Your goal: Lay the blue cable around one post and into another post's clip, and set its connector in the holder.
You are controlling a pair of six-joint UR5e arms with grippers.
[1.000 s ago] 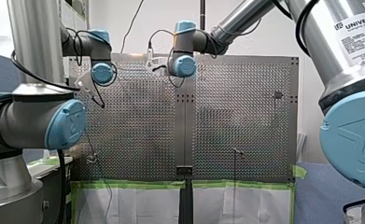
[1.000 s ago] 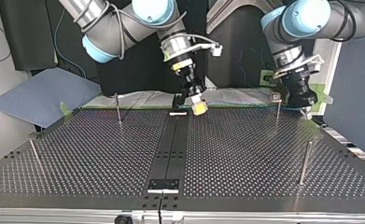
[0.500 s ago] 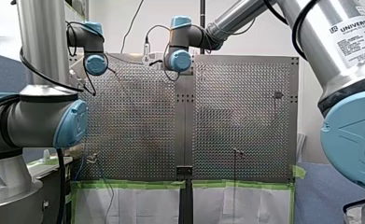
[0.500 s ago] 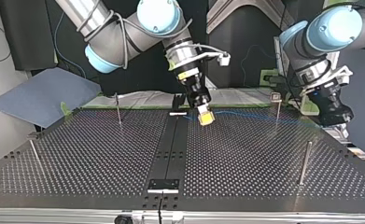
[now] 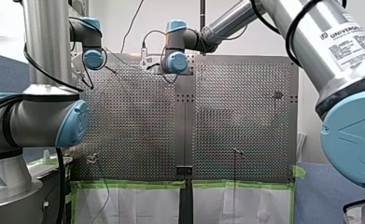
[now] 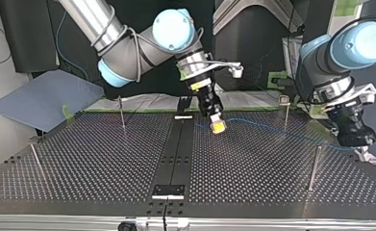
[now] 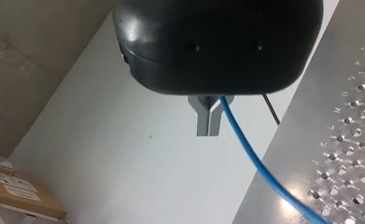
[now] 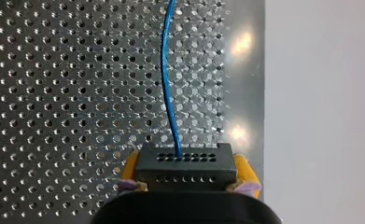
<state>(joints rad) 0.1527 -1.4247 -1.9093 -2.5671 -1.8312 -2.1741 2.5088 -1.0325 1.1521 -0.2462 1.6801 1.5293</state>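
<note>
- Top view: the perforated table [image 6: 80,159] fills the scene. My right arm [image 6: 128,53] comes in at the view's left and my left arm [image 6: 358,43] at its right.
- My right gripper [image 6: 218,126] hangs high above the table beside the dark middle strip [image 6: 176,154]. In the right wrist view its yellow pads [image 8: 246,172] clamp the black connector [image 8: 185,165] from both sides.
- My left gripper [image 6: 357,142] hovers over the table's edge at the top view's right. In the left wrist view its metal fingers [image 7: 202,121] are pressed together, and the blue cable [image 7: 245,154] comes out at their root.
- The cable slants across the table from the connector to my left gripper. It passes the clip post [image 6: 285,115] on the camera's side and is not yet round any post or in the clip [image 6: 284,99].
- A plain post [image 6: 313,167] stands nearer the camera, close to the cable's outer end.
- A small dark fixture [image 6: 183,103] at the middle of the far edge is probably the holder, though it is too small to be sure. The connector is apart from it.
- Risk, as I judge it: if the arms draw further apart, the stretched cable could slip through the metal fingers or tug the connector askew in the pads. A low sweep could catch it on the wrong side of a post.
- A second ago the cable lay along the far edge. Since then both grippers have come toward the camera, my left one swinging out past the clip post.
</note>
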